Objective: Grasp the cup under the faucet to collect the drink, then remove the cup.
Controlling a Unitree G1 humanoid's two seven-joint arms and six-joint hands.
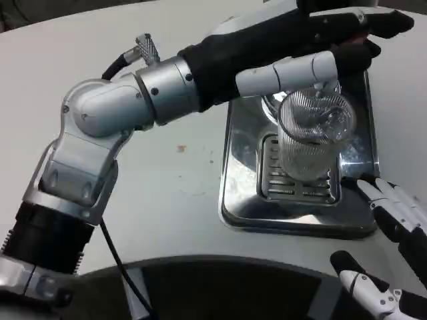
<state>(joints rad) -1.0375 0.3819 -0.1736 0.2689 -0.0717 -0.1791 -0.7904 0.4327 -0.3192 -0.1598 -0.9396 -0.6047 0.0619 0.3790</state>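
Cup (312,137), ribbed and clear, is standing on the drip tray (243,200) grate, below the left robot hand (293,47), whose grip is unclear. Right robot hand (393,247) is hovering nearby, fingers spread, gripping nothing.

surface: white table (167,193) | on it: steel drip tray (241,200)

A clear ribbed cup (311,137) is standing upright on the slotted grate of a shiny steel drip tray (240,193), directly beneath the faucet.
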